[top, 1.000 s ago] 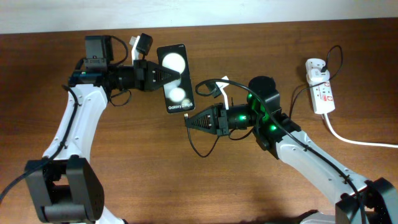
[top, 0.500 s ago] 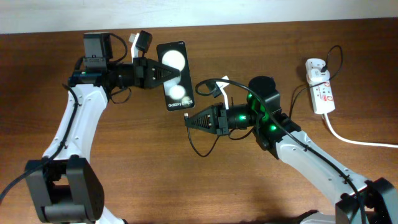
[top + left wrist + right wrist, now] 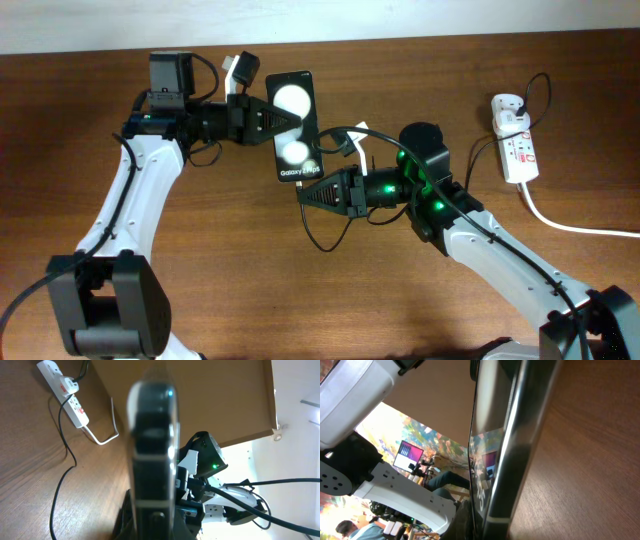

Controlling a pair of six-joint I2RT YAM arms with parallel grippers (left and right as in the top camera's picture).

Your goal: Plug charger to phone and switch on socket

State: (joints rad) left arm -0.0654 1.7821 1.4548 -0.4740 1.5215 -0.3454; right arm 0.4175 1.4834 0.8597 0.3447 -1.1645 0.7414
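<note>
My left gripper (image 3: pixel 262 118) is shut on the black phone (image 3: pixel 296 125) and holds it above the table, its "Galaxy" end toward my right gripper (image 3: pixel 306 194). The right gripper is shut on the connector end of the thin black charger (image 3: pixel 318 243), right at the phone's lower end; the tip itself is hidden. The white socket (image 3: pixel 518 148) lies at the far right. In the left wrist view the phone (image 3: pixel 152 445) is edge-on, with the socket (image 3: pixel 70 395) and the charger cable (image 3: pixel 61 455) beyond. In the right wrist view the phone (image 3: pixel 515 435) fills the middle.
A white adapter (image 3: pixel 507 107) is plugged into the socket's far end, and a thick white cord (image 3: pixel 570 225) runs off to the right edge. The charger cable loops on the table between the right arm and the socket.
My left gripper has carried the phone to the right and slightly down, so its lower end now meets the right gripper's tip. The right arm has not moved.
</note>
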